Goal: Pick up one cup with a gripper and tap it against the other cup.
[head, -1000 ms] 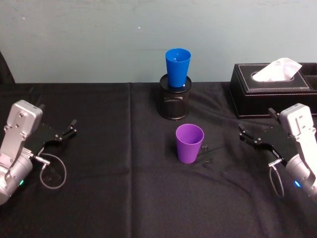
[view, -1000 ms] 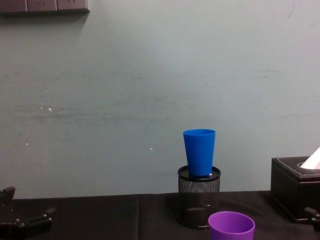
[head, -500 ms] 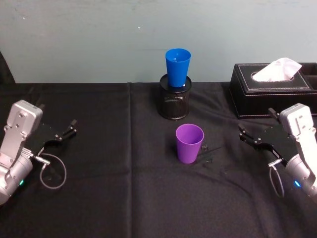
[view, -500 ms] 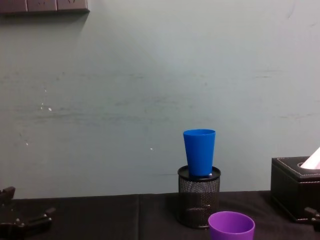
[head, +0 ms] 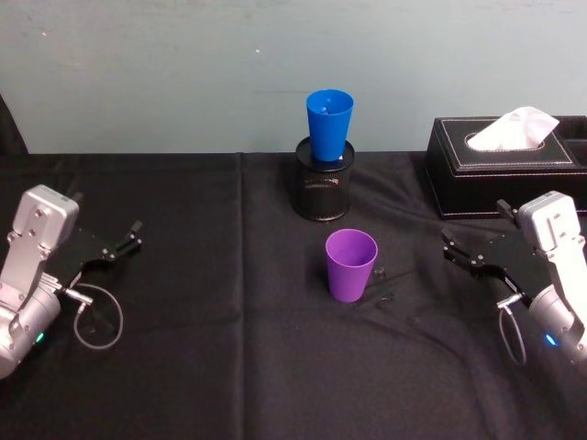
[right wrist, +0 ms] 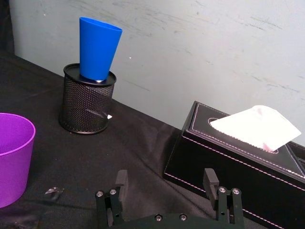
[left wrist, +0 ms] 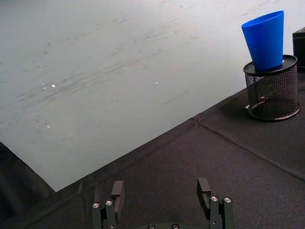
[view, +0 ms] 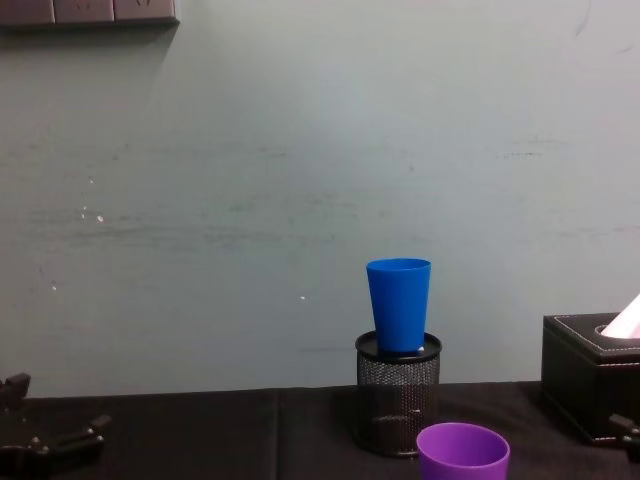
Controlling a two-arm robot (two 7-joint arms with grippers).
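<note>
The right hand (head: 449,249), jaws spread and empty, is noted near the purple cup (head: 351,264), which stands on the table (head: 229,348). The left hand (head: 133,236), likewise spread, is parked far left. Smooth tapered plastic may slip if pinched off-centre. The blue cup (head: 329,124), perched atop the wire-mesh pen holder (head: 322,191), could be toppled by a hard tap.

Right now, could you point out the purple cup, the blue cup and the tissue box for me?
purple cup (head: 350,275): head view, on its outer side wall.
blue cup (head: 329,128): head view, on its side wall below the rim.
tissue box (head: 486,192): head view, on its black front face.
</note>
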